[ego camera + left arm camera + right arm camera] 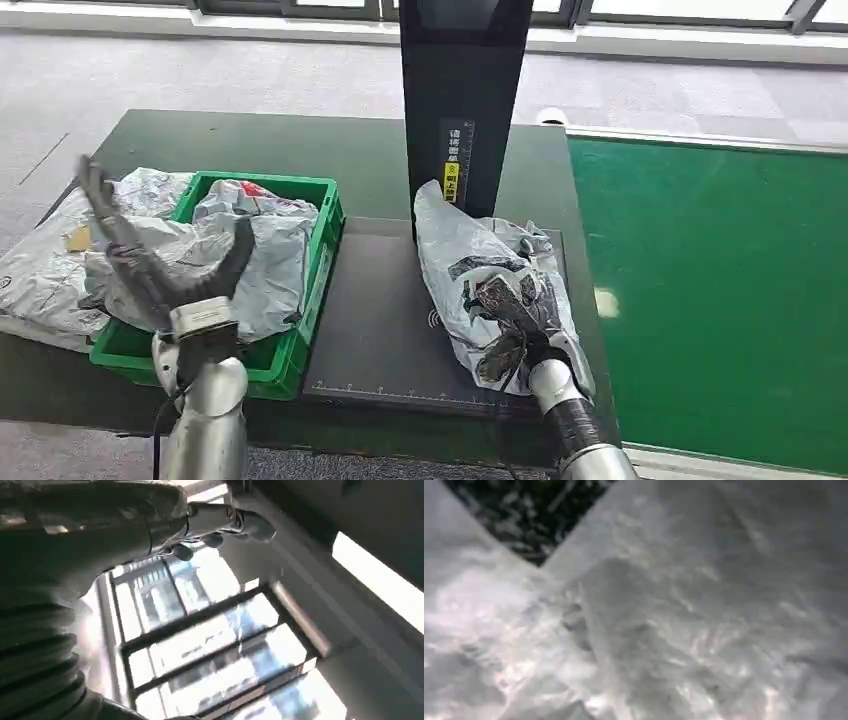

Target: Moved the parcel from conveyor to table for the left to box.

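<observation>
My right hand [520, 340] grips the parcel [480, 265] at its near end; it lies on the dark mat [380, 330] mid-desk. Soft, crinkly, probably light and slippery: bunch the film. Left hand [165, 262] fingers spread wide, empty, over the bin [322, 245].

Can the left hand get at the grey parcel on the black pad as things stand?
Probably not yet. The right hand grips the near end of the grey parcel and covers it, while the left hand is raised, open, over the green crate across the pad.
</observation>
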`<state>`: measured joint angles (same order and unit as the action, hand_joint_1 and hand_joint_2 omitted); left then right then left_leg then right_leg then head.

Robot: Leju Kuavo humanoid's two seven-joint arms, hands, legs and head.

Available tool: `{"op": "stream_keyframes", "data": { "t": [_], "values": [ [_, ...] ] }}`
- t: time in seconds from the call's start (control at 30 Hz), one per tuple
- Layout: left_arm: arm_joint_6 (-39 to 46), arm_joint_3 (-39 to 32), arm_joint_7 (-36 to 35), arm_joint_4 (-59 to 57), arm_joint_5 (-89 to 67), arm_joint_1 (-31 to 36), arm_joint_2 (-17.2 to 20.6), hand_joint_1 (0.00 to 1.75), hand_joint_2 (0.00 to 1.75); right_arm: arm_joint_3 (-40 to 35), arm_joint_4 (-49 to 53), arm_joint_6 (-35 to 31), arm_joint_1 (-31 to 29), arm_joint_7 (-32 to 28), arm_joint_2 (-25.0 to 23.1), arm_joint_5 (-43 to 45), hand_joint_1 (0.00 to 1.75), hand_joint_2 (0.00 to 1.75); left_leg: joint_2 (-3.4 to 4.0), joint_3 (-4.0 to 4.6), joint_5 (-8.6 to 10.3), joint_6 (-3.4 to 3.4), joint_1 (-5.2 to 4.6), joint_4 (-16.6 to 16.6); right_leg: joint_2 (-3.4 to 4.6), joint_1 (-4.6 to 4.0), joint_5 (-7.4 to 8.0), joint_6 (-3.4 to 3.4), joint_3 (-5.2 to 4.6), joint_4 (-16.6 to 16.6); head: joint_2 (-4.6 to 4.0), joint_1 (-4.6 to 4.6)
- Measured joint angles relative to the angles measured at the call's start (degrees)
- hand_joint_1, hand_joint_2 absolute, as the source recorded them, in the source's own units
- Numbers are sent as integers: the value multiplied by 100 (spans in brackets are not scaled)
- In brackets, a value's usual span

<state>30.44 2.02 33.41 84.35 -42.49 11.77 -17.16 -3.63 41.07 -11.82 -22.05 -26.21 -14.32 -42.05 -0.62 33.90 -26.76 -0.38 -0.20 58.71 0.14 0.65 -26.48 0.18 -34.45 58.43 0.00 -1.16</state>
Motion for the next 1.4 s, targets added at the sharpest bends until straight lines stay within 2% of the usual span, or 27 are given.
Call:
{"op": "stream_keyframes", "data": {
  "t": [0.03, 0.1, 0.2, 0.3, 0.43, 0.8, 0.83, 0.87, 1.1, 1.4],
  "values": [
    [-563, 161, -104, -443, -434, 194, 7, 0, 175, 22, 0, 68, 1, -28, 6, -35, 0, 0, -8, 3, 3, 5, 0, 0, -7, 0, 2, 3, 3, 0, 0, 0],
    [-1194, 356, 127, -1601, -680, 692, 7, 0, 175, 68, -4, 160, -17, -92, 13, -114, 0, 0, -4, 9, 8, 8, -2, 0, -3, 3, 17, 7, -1, 1, 0, 4],
    [-1583, 541, 602, -2600, -546, 990, -4, 0, 175, 78, -100, 168, -88, -157, 17, -166, 0, 0, 65, 4, 8, 8, -7, 1, 66, 10, 36, 9, -24, 1, 0, -2],
    [-1964, 864, 644, -3466, -561, 1340, -18, 0, 175, 100, -232, 142, -153, -216, 24, -166, 0, 0, 55, 7, 8, 9, -7, 2, 59, 10, 36, 9, -24, 1, 0, 0],
    [-2131, 1086, 629, -4218, -710, 1607, -66, 0, 175, 103, -308, 135, -188, -253, 31, -166, 0, 0, 59, 7, 8, 9, -6, 1, 59, 9, 36, 9, -25, 1, 0, 0],
    [-2172, 1191, 423, -5263, -946, 1979, -96, 0, 175, 105, -426, 120, -218, -343, 59, -151, 0, 0, 57, 8, 9, 9, -6, 0, 58, 9, 35, 9, -24, 1, 0, 0],
    [-2146, 1191, 425, -5312, -948, 1985, -98, 10, 175, 107, -439, 120, -225, -350, 61, -149, 0, 0, 57, 8, 9, 9, -6, 0, 58, 9, 35, 9, -24, 2, 0, 0],
    [-2111, 1191, 440, -5355, -959, 1993, -105, 175, 175, 107, -452, 120, -230, -354, 61, -146, 0, 0, 57, 8, 9, 9, -6, 0, 58, 9, 35, 9, -24, 1, 0, 0],
    [-1648, 1191, 249, -5513, -1256, 2019, -151, 175, 175, 109, -531, 122, -289, -363, 70, -142, 0, 0, 56, 8, 9, 9, -6, 0, 57, 9, 35, 9, -24, 1, 0, 0],
    [-1543, 1191, 191, -5596, -1327, 2029, -186, 175, 175, 111, -573, 124, -302, -365, 70, -151, 0, 0, 57, 8, 9, 9, -6, 0, 57, 8, 36, 9, -24, 2, 0, 0]
  ]
}}
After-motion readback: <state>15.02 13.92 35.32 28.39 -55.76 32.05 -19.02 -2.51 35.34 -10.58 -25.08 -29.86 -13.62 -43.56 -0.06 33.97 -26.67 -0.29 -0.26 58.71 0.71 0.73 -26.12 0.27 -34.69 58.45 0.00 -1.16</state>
